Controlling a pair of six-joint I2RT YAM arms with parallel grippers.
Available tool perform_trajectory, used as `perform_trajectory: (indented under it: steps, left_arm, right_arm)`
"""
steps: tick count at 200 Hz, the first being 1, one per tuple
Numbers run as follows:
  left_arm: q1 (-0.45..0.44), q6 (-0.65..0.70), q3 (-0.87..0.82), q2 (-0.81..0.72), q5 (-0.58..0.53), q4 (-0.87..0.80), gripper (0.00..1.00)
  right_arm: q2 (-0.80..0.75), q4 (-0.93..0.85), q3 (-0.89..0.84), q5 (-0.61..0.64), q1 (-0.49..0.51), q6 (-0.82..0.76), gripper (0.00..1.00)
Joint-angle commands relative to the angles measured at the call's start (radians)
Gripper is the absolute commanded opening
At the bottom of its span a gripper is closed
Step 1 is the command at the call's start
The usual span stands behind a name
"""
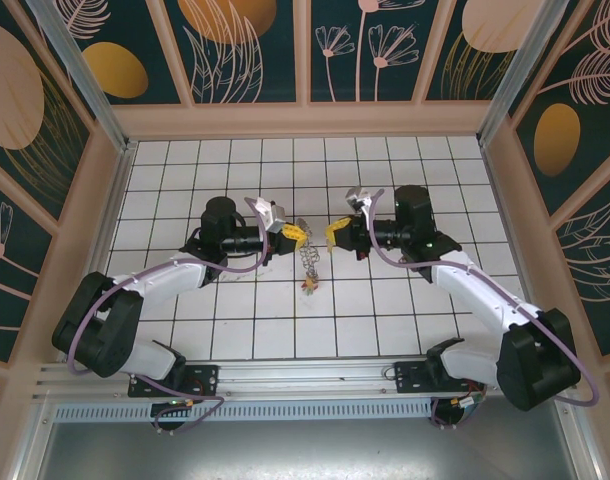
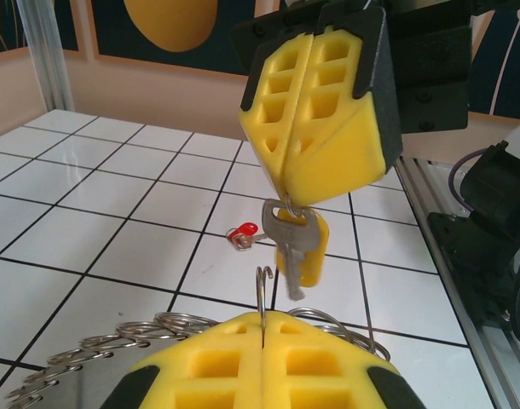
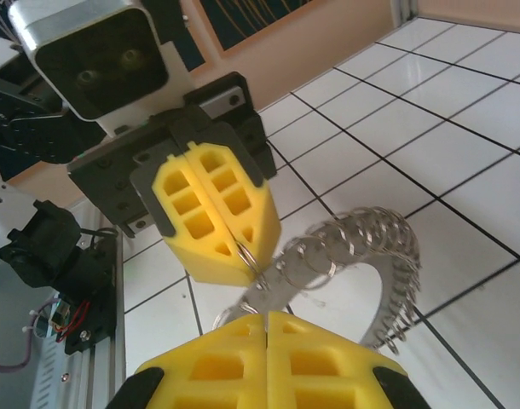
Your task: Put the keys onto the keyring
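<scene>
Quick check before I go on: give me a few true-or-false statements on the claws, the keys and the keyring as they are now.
1. The left claw and the right claw are both shut. True.
2. A small silver metal key hangs just below the right claw. True.
3. The small red-headed key is clamped in the left claw. False: it lies on the white tiled floor.
4. The beaded silvery-grey keyring hoop lies flat, away from both claws. False: it is held up between them.

Near arc of the keyring (image 2: 158,324) behind the left end effector (image 2: 262,322) and beyond the bottom edge, red-headed key (image 2: 242,234) indistinct
</scene>
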Motion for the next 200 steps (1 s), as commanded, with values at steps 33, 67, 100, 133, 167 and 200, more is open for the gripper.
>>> perform_trajectory:
  steps: [33,67,100,133,167,200]
  left_arm:
    - [-0.008,-0.026,0.036,0.01,0.04,0.051,0.0]
    - [-0.008,-0.035,0.035,0.009,0.032,0.058,0.0]
    - [-0.01,-0.037,0.034,0.007,0.031,0.062,0.0]
    - [-0.009,-0.038,0.031,0.003,0.026,0.069,0.0]
    - [-0.011,-0.038,0.032,0.001,0.022,0.071,0.0]
    - [-0.011,-0.03,0.015,-0.009,-0.012,0.074,0.0]
  right_arm:
    - [0.077,0.111,0.093,-0.007,0.063,-0.017,0.0]
    - [0.127,0.079,0.129,0.001,0.084,-0.044,0.0]
    - [0.145,0.091,0.135,0.012,0.086,-0.046,0.0]
    - [0.157,0.067,0.14,0.058,0.086,-0.069,0.0]
    - [0.181,0.004,0.164,0.05,0.108,-0.105,0.0]
    - [0.137,0.042,0.141,0.105,0.102,-0.094,0.0]
